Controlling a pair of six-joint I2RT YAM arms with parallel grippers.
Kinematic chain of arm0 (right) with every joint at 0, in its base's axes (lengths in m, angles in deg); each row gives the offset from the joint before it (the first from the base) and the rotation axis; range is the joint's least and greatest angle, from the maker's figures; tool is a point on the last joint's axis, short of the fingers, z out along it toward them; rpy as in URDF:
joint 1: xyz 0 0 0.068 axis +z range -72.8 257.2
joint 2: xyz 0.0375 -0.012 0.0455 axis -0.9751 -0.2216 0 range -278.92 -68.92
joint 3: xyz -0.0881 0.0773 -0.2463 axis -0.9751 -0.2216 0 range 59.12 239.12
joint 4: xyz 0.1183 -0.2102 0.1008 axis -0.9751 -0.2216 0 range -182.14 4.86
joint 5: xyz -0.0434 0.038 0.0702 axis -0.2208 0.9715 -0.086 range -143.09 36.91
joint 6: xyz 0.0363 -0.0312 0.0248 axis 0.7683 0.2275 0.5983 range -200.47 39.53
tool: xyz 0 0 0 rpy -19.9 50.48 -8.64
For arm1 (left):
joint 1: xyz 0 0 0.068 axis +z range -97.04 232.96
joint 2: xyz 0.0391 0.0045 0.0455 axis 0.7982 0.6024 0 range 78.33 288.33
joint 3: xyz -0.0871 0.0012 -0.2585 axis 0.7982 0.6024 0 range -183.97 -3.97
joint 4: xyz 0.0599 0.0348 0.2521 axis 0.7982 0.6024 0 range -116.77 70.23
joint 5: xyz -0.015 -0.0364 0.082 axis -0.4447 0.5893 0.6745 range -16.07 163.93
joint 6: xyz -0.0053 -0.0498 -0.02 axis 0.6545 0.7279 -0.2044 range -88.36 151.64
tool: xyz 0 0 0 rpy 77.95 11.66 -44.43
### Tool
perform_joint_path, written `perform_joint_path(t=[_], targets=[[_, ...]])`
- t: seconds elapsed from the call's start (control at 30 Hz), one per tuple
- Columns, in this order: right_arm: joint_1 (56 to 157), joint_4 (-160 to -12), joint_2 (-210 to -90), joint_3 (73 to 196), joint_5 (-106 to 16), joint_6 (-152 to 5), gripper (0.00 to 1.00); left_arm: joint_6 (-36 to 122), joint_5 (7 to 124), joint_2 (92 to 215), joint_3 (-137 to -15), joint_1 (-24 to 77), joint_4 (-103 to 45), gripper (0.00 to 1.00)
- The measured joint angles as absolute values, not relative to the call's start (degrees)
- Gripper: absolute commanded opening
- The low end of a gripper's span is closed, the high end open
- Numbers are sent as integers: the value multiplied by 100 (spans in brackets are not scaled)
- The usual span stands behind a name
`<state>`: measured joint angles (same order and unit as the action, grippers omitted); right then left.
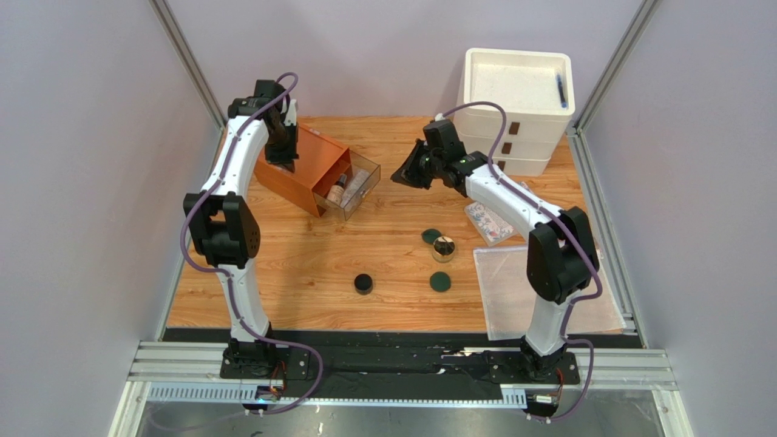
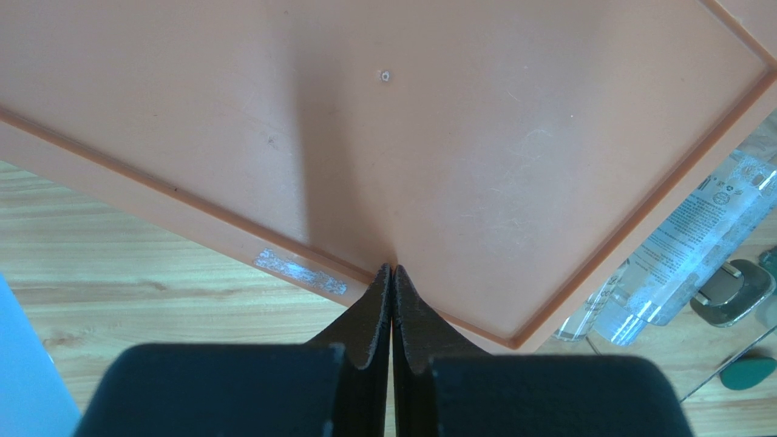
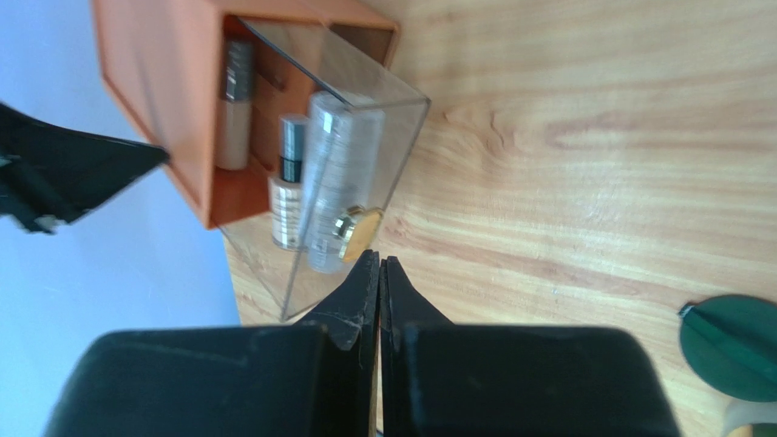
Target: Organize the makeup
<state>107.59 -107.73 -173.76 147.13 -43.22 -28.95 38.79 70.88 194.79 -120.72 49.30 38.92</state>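
Top external view: a wooden desk carries everything. A stack of white bins stands at its far right corner. A clear bag lies flat along the right edge, partly under the right arm. At the far left sits an orange box, and its clear drawer juts out toward the middle of the desk. A printed packet lies just beyond the bag.

The left tool is over the top of the box. In the left wrist view its fingers are pressed together with nothing between them, the tips at the lid near its edge. The right tool hangs just right of the drawer. In the right wrist view its fingers are also flat against each other and empty, the tips close to the drawer's front corner; whether they touch it cannot be told.

Part of the makeup is in the drawer: two beige bottles with dark caps, and a clear bottle along the front wall. The rest sits on bare desk between the drawer and the bag. The far disc is dark green, with the gold-rimmed jar just beside it. The near disc lies apart, closer to the arms. The black pot stands alone to its left.
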Motion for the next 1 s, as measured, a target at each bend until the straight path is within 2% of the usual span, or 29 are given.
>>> perform_joint_path(t=[0.37, 0.83, 1.0], targets=[[10988, -10633, -18733, 15006, -3457, -2481, 0, 3879, 7079, 19479, -12072, 4930, 3892, 0], [11216, -10602, -20409, 17659, -3048, -2278, 0, 3877, 7072, 19479, -12072, 4930, 3890, 0], [11321, -10515, -20733, 18049, -2884, -2151, 0, 3875, 7061, 19479, -12070, 4932, 3890, 0]])
